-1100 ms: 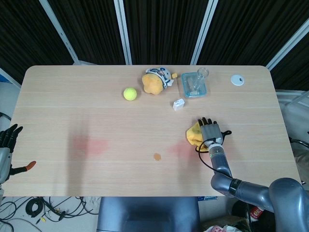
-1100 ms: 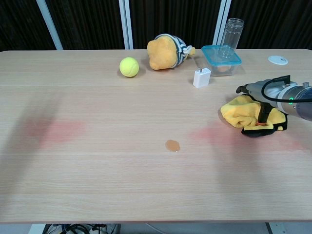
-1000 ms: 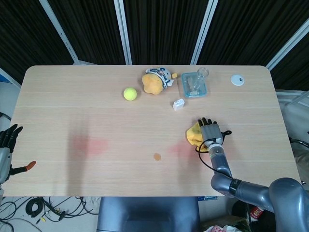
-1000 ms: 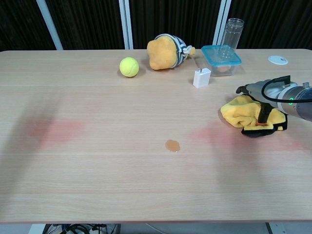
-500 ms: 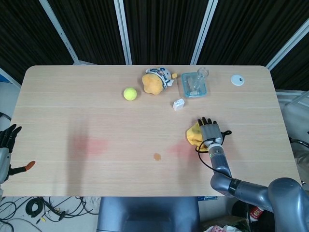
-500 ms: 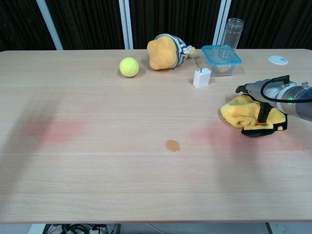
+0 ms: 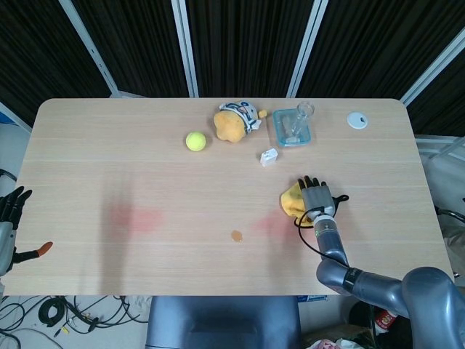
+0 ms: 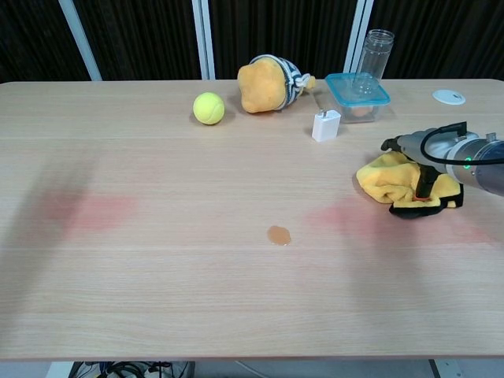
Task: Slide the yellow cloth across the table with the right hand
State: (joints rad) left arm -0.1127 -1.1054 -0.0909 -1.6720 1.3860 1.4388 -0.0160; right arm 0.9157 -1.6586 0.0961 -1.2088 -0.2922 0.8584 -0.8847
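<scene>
We're at a light wood desk with black curtains behind it and a few faint pinkish patches on the top. Nearest to us, our left hand hangs off the desk's left edge holding nothing, fingers loosely spread. Our right hand lies flat, palm down, on the yellow cloth, fingers stretched out over it, pressing rather than gripping. The cloth sits bunched up on the right side of the desk, nearer the front edge than the back, with a dark trim showing at its front edge. A small orange-brown spot sits on the wood left of the cloth and a bit closer to us.

Further back there's a little white block, then a tennis ball, an orange plush toy, and a clear lidded container with a clear bottle on top of it. A white disc sits far right.
</scene>
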